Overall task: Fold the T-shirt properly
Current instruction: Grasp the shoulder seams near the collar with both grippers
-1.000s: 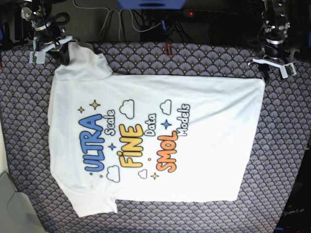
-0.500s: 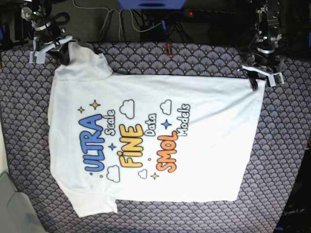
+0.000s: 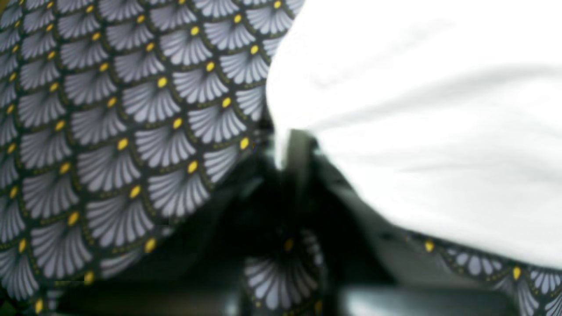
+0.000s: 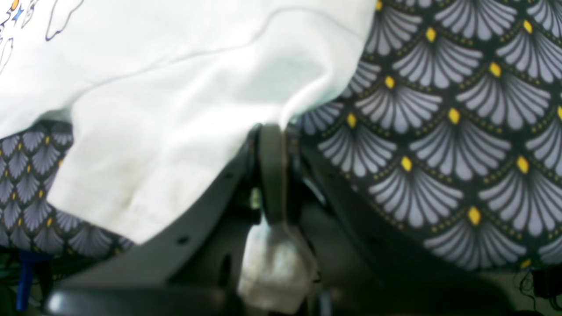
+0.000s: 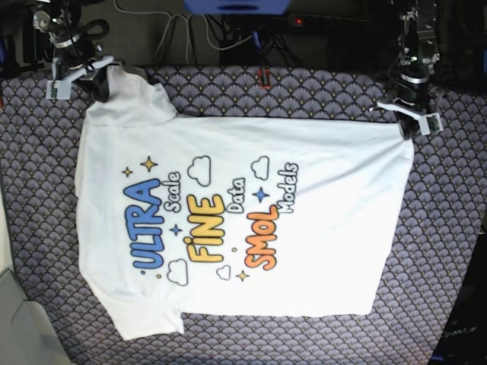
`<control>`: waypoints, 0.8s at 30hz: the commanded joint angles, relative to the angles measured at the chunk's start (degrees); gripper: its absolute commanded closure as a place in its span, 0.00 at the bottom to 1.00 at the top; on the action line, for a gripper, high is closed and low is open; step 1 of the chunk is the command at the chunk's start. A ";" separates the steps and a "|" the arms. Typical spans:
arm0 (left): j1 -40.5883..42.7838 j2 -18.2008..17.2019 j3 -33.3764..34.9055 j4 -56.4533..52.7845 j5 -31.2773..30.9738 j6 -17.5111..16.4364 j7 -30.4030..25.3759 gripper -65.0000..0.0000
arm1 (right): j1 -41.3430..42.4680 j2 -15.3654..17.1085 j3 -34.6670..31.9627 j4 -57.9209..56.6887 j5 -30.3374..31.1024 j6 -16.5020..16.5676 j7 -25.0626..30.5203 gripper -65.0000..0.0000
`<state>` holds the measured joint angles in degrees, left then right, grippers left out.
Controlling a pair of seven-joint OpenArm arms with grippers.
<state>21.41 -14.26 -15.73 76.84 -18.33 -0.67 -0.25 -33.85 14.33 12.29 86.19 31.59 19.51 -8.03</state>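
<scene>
The T-shirt [image 5: 243, 220] is spread flat, print upward, across the middle of the patterned worktop cloth [image 5: 319, 91], with its collar end toward the left edge of the base view and its hem toward the right edge. A first fold along the garment's length is judged to be the step in hand, with both far corners being taken up. The right gripper [image 5: 80, 72], near the far left corner of the worktop, is seen clenched on the far sleeve [image 5: 125, 95]; in its wrist view the fabric [image 4: 175, 109] is pinched between closed jaws. The left gripper [image 5: 407, 122], near the far right corner, sits at the far hem corner [image 5: 403, 133]; its wrist view is blurred, and white cloth [image 3: 417, 131] appears caught at the dark jaw tip, yet whether it is clamped cannot be told. For the fold to be done well, a firm hold on both layers should be confirmed first, both corners should be raised together and kept taut, and the far edge should be carried evenly toward the near edge so no slack creases the print [image 5: 205, 220].
</scene>
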 commanded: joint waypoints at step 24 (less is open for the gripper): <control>1.32 -0.38 -0.58 10.06 0.00 0.80 13.31 0.99 | -0.66 5.50 0.06 10.64 -2.28 -1.62 -5.46 1.00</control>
<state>22.92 -14.20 -16.03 85.76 -18.31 0.21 14.11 -34.48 18.68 11.84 95.70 28.86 17.98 -15.07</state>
